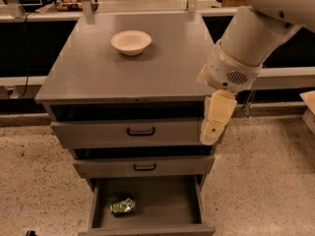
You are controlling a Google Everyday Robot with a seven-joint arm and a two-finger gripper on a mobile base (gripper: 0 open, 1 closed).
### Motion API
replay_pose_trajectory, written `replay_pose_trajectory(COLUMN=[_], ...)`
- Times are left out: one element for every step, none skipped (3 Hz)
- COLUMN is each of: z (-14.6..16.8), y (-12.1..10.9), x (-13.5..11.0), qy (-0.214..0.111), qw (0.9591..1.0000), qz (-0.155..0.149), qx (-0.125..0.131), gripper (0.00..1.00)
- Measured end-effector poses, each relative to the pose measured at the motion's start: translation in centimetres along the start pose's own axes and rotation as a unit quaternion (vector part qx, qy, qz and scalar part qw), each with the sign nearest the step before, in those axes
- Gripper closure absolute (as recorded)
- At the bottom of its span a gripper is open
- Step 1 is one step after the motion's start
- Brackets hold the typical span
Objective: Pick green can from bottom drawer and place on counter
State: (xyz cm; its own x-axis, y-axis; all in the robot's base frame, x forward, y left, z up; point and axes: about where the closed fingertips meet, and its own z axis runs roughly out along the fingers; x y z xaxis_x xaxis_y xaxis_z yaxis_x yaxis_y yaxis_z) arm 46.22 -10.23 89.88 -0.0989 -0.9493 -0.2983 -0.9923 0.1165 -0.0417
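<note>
The green can (123, 206) lies on its side, dented, on the floor of the bottom drawer (162, 203), towards its left. That drawer is pulled out and open. Above it the counter (123, 68) forms the grey cabinet's flat top. My gripper (210, 131) hangs pointing down at the cabinet's right front corner, level with the top drawer and well above and to the right of the can. The thick white arm (251, 38) reaches in from the upper right and covers part of the counter's right edge.
A cream bowl (131, 42) sits on the counter towards the back. Two grey drawers with black handles (141, 131) (144, 167) stand slightly pulled out above the bottom one. Speckled floor (266, 181) surrounds the cabinet; a shelf rail (29, 18) runs behind it.
</note>
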Motion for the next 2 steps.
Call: replay_pose_trajectory(z=[0.2, 8.1], y=[-0.3, -0.9], x=[0.1, 1.8], qy=[0.007, 0.002], qw=[0.9999, 0.9999], qz=[0.01, 0.014], qx=[0.003, 0.004], gripper=[0.0, 0.0])
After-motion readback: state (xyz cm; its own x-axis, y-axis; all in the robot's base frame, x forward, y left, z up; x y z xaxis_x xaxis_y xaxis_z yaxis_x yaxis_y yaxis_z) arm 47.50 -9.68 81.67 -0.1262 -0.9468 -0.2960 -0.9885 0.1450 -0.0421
